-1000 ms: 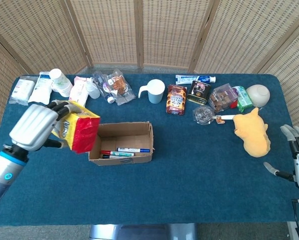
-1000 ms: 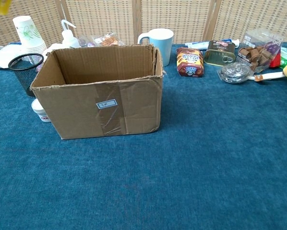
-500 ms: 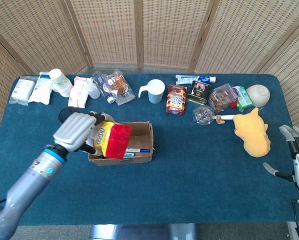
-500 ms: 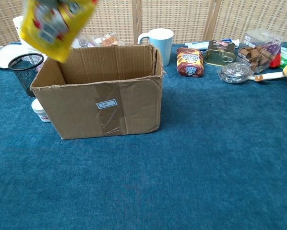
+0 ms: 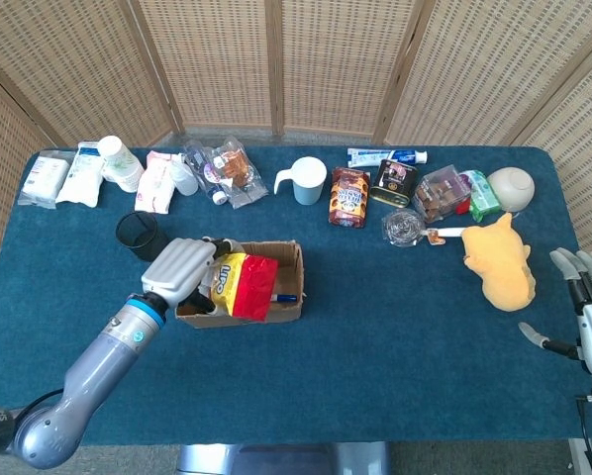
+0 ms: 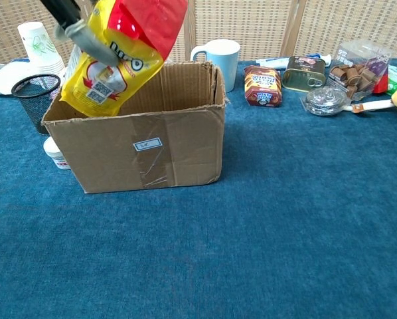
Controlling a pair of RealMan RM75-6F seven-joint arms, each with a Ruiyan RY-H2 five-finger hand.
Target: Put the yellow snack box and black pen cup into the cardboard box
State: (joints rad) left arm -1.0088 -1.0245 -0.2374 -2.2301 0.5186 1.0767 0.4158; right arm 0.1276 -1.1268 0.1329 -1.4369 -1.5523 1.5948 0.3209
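Observation:
My left hand (image 5: 182, 267) grips the yellow snack box (image 5: 242, 285), a yellow and red pack, right over the open cardboard box (image 5: 289, 309). In the chest view the snack box (image 6: 119, 56) hangs tilted, its lower end dipping inside the cardboard box (image 6: 145, 146), with fingers (image 6: 85, 36) wrapped across its upper part. The black pen cup (image 5: 138, 236) stands on the table left of the box; it is the mesh pen cup (image 6: 36, 96) in the chest view. My right hand (image 5: 585, 307) hovers at the far right edge with its fingers apart, holding nothing.
Markers (image 5: 284, 297) lie in the box. A white jar (image 6: 54, 153) sits against its left side. Along the back stand paper cups (image 5: 121, 161), a white mug (image 5: 304, 180), a cookie pack (image 5: 348, 197), a tin (image 5: 392, 182) and a yellow plush (image 5: 502, 262) at right.
My left hand carried the snack box rightward from beside the cardboard box to over it, then lowered it into the opening. The pen cup became visible. The right hand stayed still.

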